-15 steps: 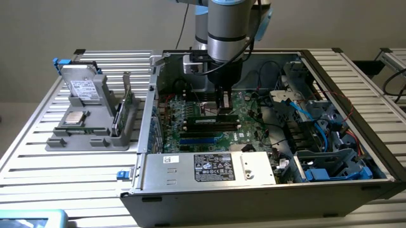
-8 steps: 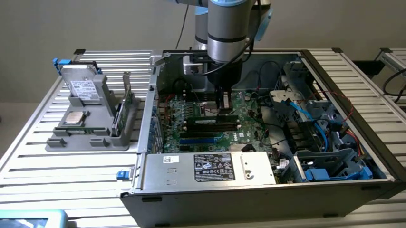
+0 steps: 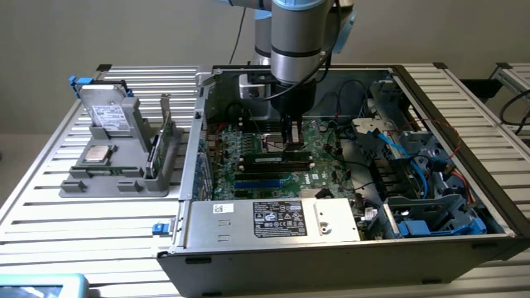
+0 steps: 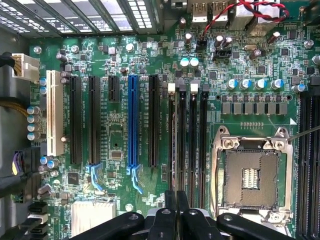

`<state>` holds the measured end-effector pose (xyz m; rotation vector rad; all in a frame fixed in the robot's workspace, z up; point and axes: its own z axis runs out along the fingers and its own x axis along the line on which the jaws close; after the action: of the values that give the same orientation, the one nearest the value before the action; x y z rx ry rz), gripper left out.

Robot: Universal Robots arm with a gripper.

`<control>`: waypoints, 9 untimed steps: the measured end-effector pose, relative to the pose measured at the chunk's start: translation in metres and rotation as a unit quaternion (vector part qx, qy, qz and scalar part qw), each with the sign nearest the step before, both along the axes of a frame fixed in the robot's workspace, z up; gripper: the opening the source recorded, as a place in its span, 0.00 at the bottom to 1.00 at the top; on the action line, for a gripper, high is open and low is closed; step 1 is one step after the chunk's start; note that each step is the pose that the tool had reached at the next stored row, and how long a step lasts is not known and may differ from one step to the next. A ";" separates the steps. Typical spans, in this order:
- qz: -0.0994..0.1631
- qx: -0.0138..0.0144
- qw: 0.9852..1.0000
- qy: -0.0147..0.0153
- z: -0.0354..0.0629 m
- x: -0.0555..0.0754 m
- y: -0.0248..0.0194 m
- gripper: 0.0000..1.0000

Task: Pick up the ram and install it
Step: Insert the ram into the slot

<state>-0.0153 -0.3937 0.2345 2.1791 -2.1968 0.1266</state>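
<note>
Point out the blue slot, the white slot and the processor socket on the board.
blue slot [image 4: 132, 121], wrist view, middle of its long body.
white slot [image 4: 55, 112], wrist view, middle of its length.
processor socket [image 4: 251, 179], wrist view, centre of its pin field.

I'm looking at a green printed motherboard [image 4: 150, 50], speckled all over with silver solder dots and fine pale tracks. On it, one long blue plastic slot [image 4: 132, 120] stands out among long black slots [image 4: 94, 120], and a long white plastic slot [image 4: 54, 120] runs near the board's edge. A twisted red-and-black wire pair [image 4: 260, 5] crosses one corner of the board. The gripper [image 4: 176, 197] reads matt black. The slatted metal table [image 3: 83, 230] is striped silver and shadow. Toward one edge of it sits a plain grey plastic tray [image 3: 116, 183]. The steel computer case [image 3: 331, 267] is dark grey, with bright blue cables [image 3: 396, 146] inside and a white label [image 3: 280, 220] printed in black.
</note>
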 end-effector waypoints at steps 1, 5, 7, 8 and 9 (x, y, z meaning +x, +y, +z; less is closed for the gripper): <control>0.000 0.000 1.000 0.000 -0.0002 0.000 0.0000 0.13; 0.001 0.000 1.000 0.000 -0.0013 0.000 0.0000 0.13; 0.001 0.000 1.000 0.000 -0.0021 0.000 0.0000 0.13; 0.001 0.000 1.000 0.000 -0.0024 0.000 0.0000 0.13; 0.001 0.000 1.000 0.000 -0.0025 0.000 0.0000 0.13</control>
<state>-0.0154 -0.3937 0.2320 2.1803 -2.1955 0.1268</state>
